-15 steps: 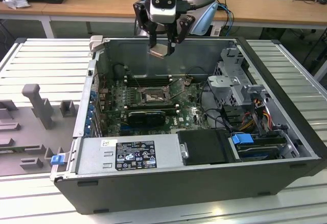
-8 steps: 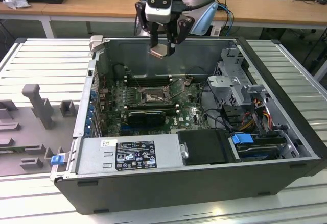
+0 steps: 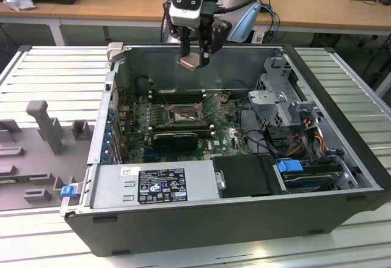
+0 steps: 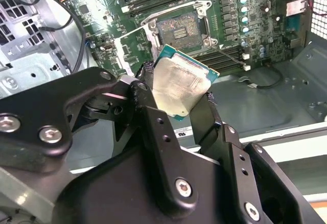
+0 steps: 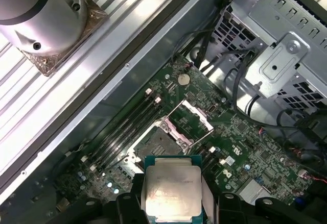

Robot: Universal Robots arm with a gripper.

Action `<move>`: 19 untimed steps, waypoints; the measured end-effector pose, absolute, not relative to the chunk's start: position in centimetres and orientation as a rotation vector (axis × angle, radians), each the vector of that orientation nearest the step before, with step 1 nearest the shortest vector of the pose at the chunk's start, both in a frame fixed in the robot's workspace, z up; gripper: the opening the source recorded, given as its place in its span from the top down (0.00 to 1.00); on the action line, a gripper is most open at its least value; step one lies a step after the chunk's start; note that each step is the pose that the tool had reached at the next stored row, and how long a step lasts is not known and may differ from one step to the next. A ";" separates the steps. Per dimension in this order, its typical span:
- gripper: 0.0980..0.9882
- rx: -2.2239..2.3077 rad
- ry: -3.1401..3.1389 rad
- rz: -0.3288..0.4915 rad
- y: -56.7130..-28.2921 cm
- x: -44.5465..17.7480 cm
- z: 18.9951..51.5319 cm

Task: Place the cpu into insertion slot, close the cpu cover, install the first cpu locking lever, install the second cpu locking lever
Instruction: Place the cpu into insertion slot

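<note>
Silver-grey cpu (image 4: 181, 87), pinched edgewise between the fingers (image 4: 153, 122), hangs well clear of the insertion slot (image 4: 179, 27); I'd level and align it before lowering.

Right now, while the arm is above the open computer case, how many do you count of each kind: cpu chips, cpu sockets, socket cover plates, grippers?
cpu: 1, held above the board
insertion slot: 1, no chip in it
cpu cover: 1, swung open
gripper: 1, shut on the cpu
Total: 4
</note>
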State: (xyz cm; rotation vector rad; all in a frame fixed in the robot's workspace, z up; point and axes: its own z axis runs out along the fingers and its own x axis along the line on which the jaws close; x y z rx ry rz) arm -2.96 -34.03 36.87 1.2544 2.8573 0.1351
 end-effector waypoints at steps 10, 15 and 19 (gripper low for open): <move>0.52 1.322 2.824 0.134 -34.0 -3.0 36.8; 0.52 1.361 2.804 0.134 -34.0 -3.0 36.8; 0.52 1.392 2.788 0.133 -34.0 -3.0 36.8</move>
